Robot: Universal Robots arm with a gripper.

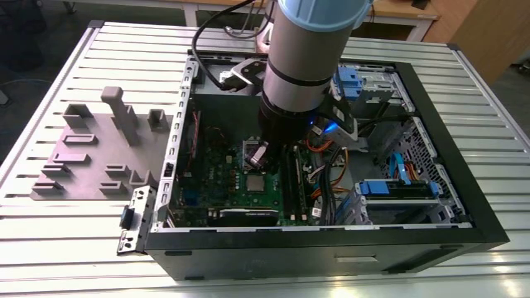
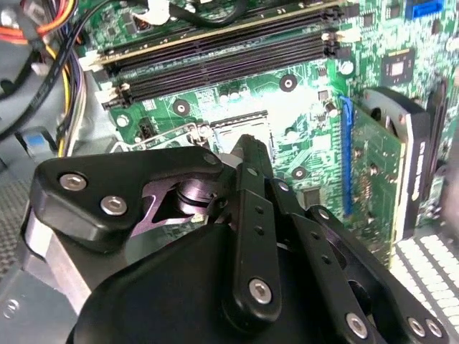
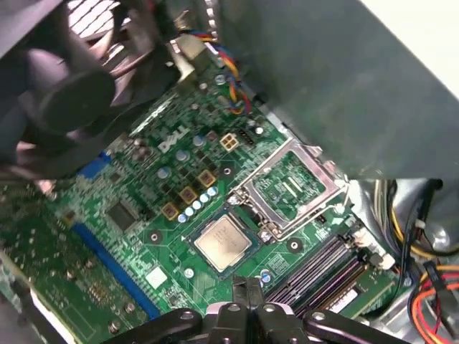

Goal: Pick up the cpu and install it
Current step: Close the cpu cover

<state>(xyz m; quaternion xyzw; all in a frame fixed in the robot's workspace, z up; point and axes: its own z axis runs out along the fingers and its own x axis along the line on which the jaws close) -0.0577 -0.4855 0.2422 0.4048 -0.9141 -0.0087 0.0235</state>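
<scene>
Counted in the exterior view: one arm (image 1: 306, 56), one gripper (image 1: 258, 161), one open computer case (image 1: 331, 248) on a slatted metal table (image 1: 497, 130), one grey slotted fixture (image 1: 91, 155) lying at 9 o'clock of the case, and two blue drive caddies (image 1: 398, 188), one toward 1 o'clock and one toward 4 o'clock inside the case. One cpu (image 3: 224, 241) was seen; it lay flat, silver top up, in the square socket on the green motherboard (image 3: 136, 222), apart from the gripper. In the exterior view the cpu (image 1: 255, 182) sat at 6 o'clock of the gripper, just below it. One socket frame (image 3: 290, 188) stood swung open and tilted just beside the cpu. The gripper (image 3: 247, 288) was clenched, its fingertips pressed together with nothing seen between them; the second wrist view showed the gripper (image 2: 247, 147) over the socket area, its black fingertips covering only part of the cpu there. One graphics card (image 2: 391, 158) stood on edge near the socket, cut off at the frame edge. The long black memory slots (image 2: 222, 61) ran in a bank; their exact count could not be settled. A dark round fan (image 3: 64, 93) was blurred. The arm hid part of the board in the exterior view.
</scene>
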